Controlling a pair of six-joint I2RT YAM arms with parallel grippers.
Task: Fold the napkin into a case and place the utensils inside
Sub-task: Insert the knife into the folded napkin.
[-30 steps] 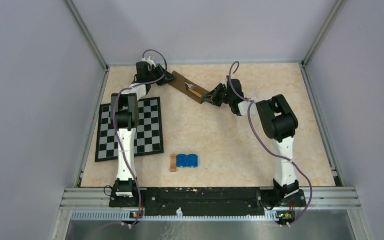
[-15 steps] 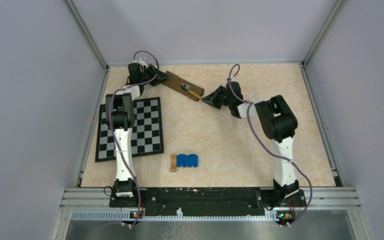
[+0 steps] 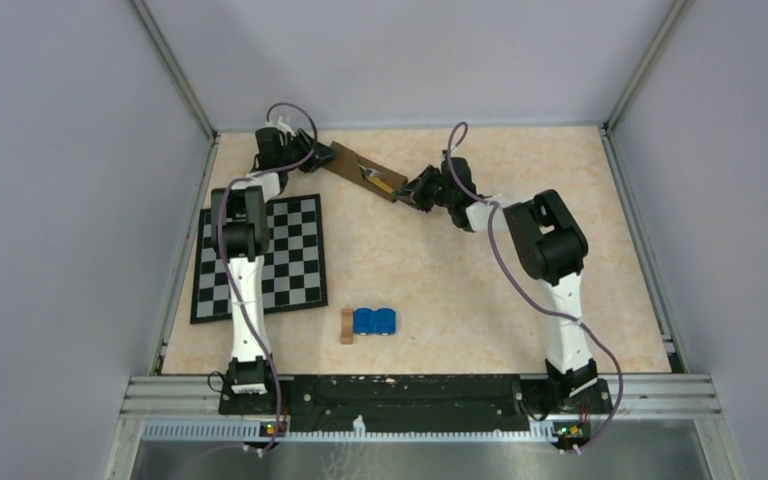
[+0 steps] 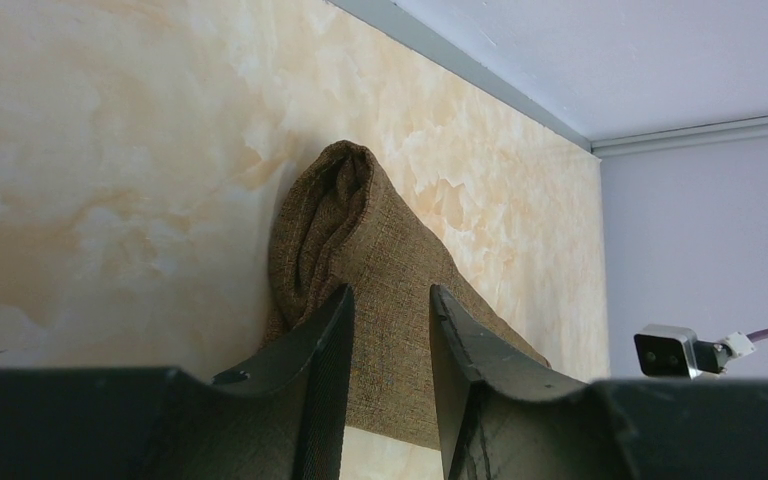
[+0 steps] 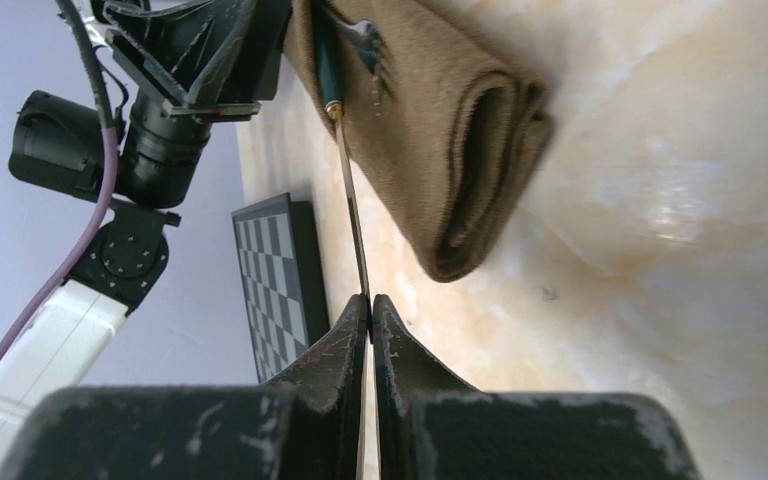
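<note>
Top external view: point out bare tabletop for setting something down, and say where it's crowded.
Bare: the middle, between the chessboard mat, the right arm and the blue object; also the far right corner beyond that arm. Crowded: far left, where the left tool and right tool, pinching a utensil, meet the case.
</note>
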